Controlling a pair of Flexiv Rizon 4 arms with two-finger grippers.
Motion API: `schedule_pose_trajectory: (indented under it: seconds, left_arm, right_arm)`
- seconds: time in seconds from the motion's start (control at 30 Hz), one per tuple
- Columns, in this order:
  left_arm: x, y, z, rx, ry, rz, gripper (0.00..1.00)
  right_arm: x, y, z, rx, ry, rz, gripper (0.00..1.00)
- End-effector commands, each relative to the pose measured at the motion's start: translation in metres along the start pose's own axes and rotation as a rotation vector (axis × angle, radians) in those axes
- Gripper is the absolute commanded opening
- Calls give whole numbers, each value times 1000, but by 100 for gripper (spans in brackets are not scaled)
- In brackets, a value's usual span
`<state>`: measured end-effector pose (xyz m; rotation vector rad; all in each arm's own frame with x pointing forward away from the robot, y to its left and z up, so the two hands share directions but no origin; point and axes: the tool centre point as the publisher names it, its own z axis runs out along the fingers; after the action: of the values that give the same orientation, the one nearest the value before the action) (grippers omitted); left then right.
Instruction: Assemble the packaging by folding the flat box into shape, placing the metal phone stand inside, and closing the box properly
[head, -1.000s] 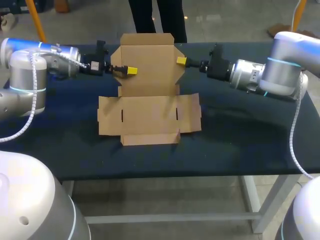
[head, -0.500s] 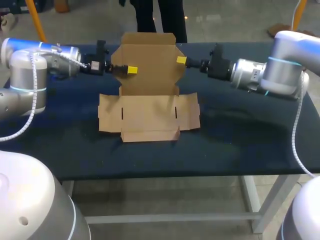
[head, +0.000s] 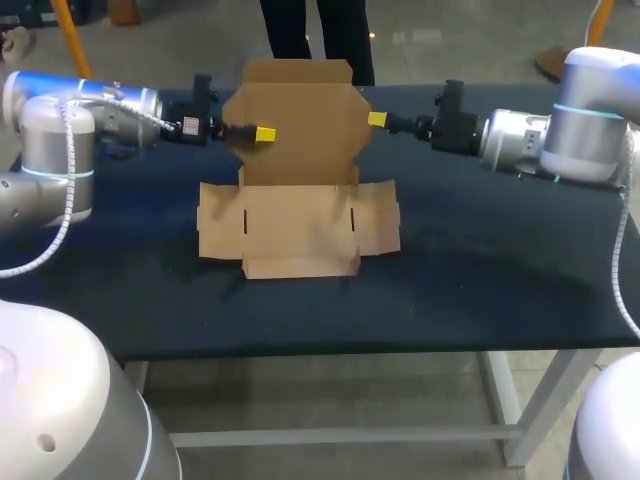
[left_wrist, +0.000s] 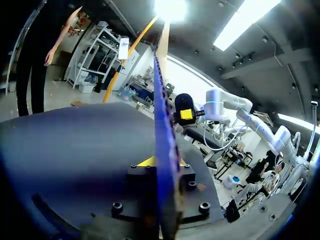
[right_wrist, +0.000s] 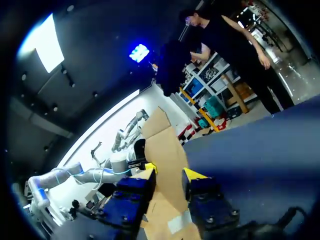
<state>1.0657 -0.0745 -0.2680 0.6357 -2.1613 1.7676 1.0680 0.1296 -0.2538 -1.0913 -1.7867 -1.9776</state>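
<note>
Cardboard is plain brown and matte. We see one flat die-cut cardboard box blank (head: 298, 235) held above the tabletop, with its side flaps spread flat and two short slots cut in the base panel. The rear lid panel (head: 298, 110) has chamfered top corners and stands upright from the back fold. The left fingers (head: 264, 133) are clamped on that panel's left edge. In the left wrist view the sheet runs edge-on straight through them. The right fingers (head: 377, 120) sit at the panel's right edge. In the right wrist view the cardboard lies between the two yellow tips, but they aren't pinching it. The tabletop (head: 480, 270) is dark navy, smooth and non-glossy.
</note>
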Motion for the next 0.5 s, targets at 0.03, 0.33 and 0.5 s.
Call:
schedule_pose_trajectory:
  seconds: [0.03, 0.33, 0.5]
  left_arm:
    - [-5, -5, 1, -4, 9, 4, 0]
    - [-4, -21, 6, 11, 26, 32, 0]
    - [0, -30, 12, 12, 32, 55, 0]
  right_arm:
    - [19, -5, -23, -13, -71, -18, 35]
    - [36, -14, -53, -19, -147, -66, 0]
    - [43, -21, -68, -8, -181, -98, 0]
